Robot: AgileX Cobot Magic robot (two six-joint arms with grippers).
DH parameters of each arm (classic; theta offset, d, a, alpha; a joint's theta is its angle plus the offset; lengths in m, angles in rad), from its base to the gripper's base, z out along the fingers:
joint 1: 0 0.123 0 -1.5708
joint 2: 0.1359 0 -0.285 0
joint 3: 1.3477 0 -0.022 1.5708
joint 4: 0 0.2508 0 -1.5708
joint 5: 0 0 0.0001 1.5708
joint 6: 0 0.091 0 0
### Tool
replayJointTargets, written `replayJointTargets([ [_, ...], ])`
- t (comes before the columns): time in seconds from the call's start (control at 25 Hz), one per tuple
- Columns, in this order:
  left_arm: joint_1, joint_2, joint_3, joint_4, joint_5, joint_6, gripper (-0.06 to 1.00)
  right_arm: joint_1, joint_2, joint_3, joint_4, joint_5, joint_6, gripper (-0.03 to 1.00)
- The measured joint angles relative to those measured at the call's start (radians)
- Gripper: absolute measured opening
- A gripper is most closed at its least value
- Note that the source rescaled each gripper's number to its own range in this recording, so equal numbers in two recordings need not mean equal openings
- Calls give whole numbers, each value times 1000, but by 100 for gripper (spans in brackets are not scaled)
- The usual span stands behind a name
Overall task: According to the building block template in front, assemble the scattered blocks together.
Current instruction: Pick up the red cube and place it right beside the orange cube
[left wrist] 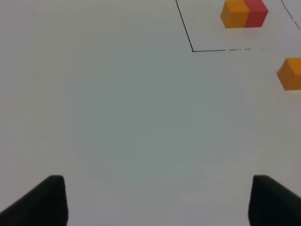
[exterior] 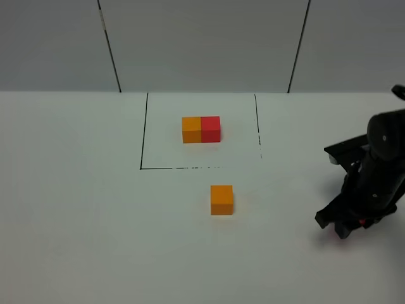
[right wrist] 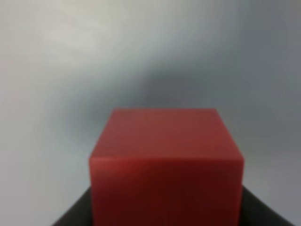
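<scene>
While the left gripper [left wrist: 157, 202] hangs with its jaws spread wide over the white table [exterior: 82, 221], the right gripper [exterior: 345, 223] is clamped on the red cube [right wrist: 167, 165] at the table's right side, well apart from the rest. The orange cube [exterior: 221, 199] sits alone just outside the black frame [exterior: 143, 133] (drawn on the tabletop), near its front line. Inside the frame, the template [exterior: 201, 129] shows orange left, red right, touching. Grey wall panels [exterior: 202, 44] with dark seams stand behind.
</scene>
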Motion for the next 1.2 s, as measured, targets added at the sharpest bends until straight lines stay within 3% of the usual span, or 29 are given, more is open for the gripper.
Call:
replayJointTargets([
  [0.16, 0, 0, 0, 0, 0, 0, 65, 10, 0, -158, -6, 134, -238, 0],
  [0.4, 0, 0, 0, 0, 0, 0, 65, 92, 9, -291, -11, 142, -504, 0],
  [0.76, 0, 0, 0, 0, 0, 0, 65, 167, 115, -315, -45, 123, -666, 0],
  [0.96, 0, 0, 0, 0, 0, 0, 65, 207, 195, -333, -71, 102, -693, 0],
  [1.2, 0, 0, 0, 0, 0, 0, 65, 252, 290, -452, -85, 150, -709, 0],
])
